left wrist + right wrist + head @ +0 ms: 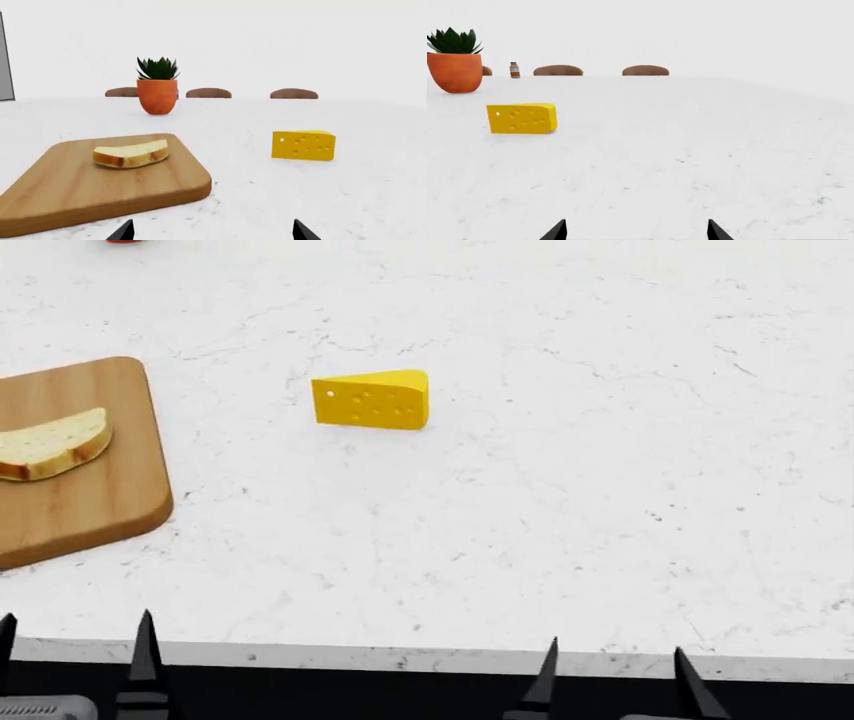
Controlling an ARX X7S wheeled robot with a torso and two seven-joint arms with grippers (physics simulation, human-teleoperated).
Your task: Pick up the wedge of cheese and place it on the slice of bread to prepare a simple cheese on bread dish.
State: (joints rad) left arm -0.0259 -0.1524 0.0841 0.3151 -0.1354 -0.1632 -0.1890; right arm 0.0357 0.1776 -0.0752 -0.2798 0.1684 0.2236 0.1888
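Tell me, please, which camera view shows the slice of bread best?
The left wrist view: the slice of bread shows whole there, lying on the wooden cutting board, with crust and crumb clear. The head view cuts it off at the picture's left edge. The right wrist view does not show it at all.

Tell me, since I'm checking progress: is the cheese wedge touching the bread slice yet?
Apart. The head view shows the cheese wedge on bare countertop, with a clear stretch of white surface between it and the bread slice on the cutting board.

Head camera looks steeply down over the near table edge [400,652]. Both wrist cameras sit low, facing far; all three share the cheese [372,399].
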